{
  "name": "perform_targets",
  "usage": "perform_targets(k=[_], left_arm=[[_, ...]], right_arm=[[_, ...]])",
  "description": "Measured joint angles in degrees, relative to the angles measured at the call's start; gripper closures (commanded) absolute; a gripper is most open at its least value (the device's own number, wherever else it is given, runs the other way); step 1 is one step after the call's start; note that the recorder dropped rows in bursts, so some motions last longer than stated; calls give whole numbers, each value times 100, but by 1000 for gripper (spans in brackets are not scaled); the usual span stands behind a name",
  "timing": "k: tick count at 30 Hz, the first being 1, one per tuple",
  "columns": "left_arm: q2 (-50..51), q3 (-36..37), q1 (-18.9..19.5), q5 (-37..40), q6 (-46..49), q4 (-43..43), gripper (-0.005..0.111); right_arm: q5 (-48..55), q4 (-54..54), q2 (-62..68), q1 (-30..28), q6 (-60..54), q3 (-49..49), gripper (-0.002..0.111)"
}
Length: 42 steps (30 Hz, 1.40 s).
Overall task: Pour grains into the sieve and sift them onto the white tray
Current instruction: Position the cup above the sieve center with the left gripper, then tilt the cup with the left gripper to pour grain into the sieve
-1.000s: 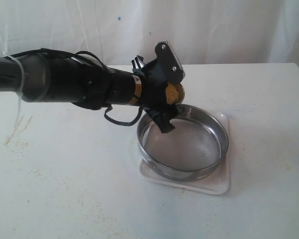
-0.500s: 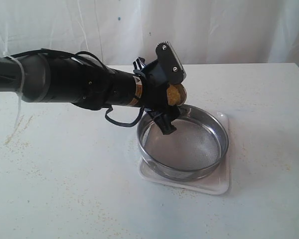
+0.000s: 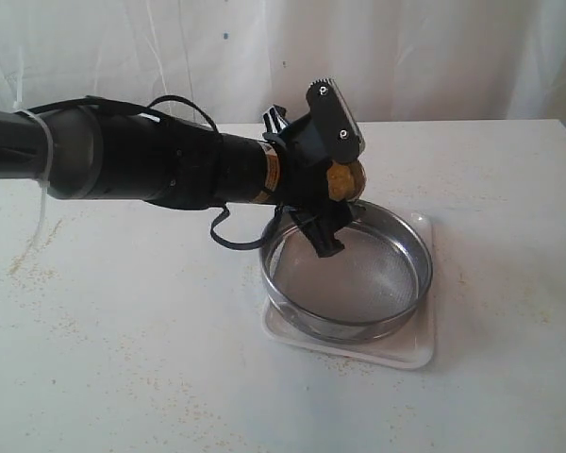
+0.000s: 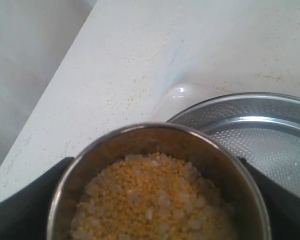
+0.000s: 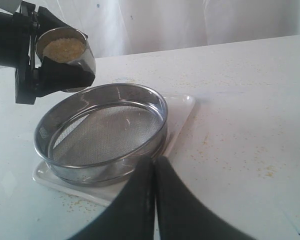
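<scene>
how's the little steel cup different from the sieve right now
The cup is small and deep; the sieve is wide and shallow. The cup holds grains; the sieve's mesh looks empty. The left gripper holds the cup aloft; the sieve sits on the white tray. Both are round shiny steel.

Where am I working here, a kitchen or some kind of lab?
Probably a lab test bench, not a kitchen: bare white table dusted with stray grains, plain white curtain behind, and a sieve on a white tray, with a steel cup in the left tool.
</scene>
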Motion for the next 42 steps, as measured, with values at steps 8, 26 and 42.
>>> perform_targets(k=[8,26,42], left_arm=[[0,224,-73,320,1482,-1296,107],[0,509,-335,1168,3945,-2395,107],[0,118,-387,1767,4431,-2394,107]], right_arm=[[0,0,0,0,0,0,108],[0,0,0,0,0,0,108],[0,0,0,0,0,0,108]])
